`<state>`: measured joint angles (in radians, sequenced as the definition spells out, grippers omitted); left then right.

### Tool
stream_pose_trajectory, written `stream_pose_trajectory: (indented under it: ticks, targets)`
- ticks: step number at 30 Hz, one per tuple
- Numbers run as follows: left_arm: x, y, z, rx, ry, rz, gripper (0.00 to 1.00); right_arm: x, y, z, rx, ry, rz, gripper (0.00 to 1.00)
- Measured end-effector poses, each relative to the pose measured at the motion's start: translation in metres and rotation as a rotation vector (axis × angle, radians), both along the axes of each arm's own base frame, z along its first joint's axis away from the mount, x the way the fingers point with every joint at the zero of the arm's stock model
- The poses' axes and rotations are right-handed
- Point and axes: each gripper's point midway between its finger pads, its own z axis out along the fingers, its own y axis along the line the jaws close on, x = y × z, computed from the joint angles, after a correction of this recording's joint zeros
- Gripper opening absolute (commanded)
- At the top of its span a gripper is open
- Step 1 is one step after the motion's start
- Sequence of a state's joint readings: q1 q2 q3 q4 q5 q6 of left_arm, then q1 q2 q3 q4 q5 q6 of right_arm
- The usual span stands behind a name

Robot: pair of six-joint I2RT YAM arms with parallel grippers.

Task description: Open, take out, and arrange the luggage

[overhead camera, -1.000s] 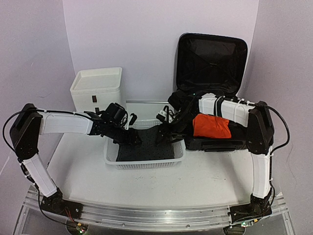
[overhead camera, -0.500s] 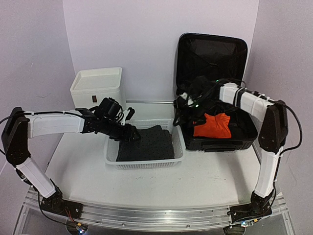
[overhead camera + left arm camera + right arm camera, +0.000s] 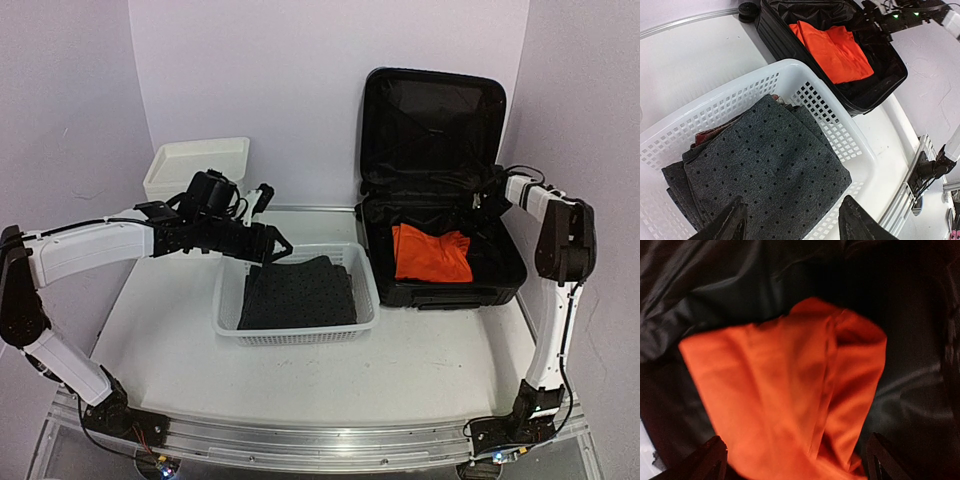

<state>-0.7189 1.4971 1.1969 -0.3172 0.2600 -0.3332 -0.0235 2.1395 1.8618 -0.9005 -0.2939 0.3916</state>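
large black hard-shell suitcase (image 3: 432,120) open at table's right rear, lid upright against wall. right gripper (image 3: 795,460) over its lower shell, jaws wide, empty, above folded orange cloth (image 3: 790,390) on black lining. left gripper (image 3: 795,222) jaws apart, empty, above grey dotted fabric (image 3: 765,165) in white perforated plastic basket (image 3: 840,120). basket rim near suitcase's left edge, thin strip of table between. right arm stretched far back; left arm reaching in from left.

Fig.: R gripper (image 3: 795,458) has left the basket (image 3: 228,325) and swung to 3 o'clock over the luggage (image 3: 440,291), jaws wider. L gripper (image 3: 792,222) lifted toward 11 o'clock, jaws parted. Now the grey cloth (image 3: 298,293) lies flat and the orange garment (image 3: 432,253) is uncovered.
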Motion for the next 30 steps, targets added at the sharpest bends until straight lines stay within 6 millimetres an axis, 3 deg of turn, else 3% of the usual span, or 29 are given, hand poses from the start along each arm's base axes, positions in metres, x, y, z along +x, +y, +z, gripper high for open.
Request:
stream_pose_trajectory:
  ticks: [4,9,16,21,26,30]
  targets:
    - [0.000,0.000,0.000,-0.003,0.007,0.003,0.63,0.020,-0.011,-0.029,-0.025,0.029,-0.037,0.98]
    - [-0.004,0.004,0.002,-0.006,0.002,0.006,0.63,0.027,-0.020,-0.041,-0.068,0.036,-0.063,0.95]
    - [-0.009,0.008,0.011,-0.015,-0.009,0.005,0.63,0.042,-0.025,-0.040,-0.084,-0.003,-0.054,0.67]
    - [-0.010,0.008,0.010,-0.016,0.002,0.008,0.63,0.048,-0.026,-0.050,-0.093,-0.006,-0.042,0.58]
    - [-0.010,0.009,0.009,-0.019,0.011,0.013,0.63,0.053,-0.026,-0.050,-0.101,-0.020,-0.024,0.25]
    - [-0.010,0.009,0.009,-0.022,0.016,0.017,0.63,0.057,-0.028,-0.045,-0.120,-0.041,-0.013,0.09]
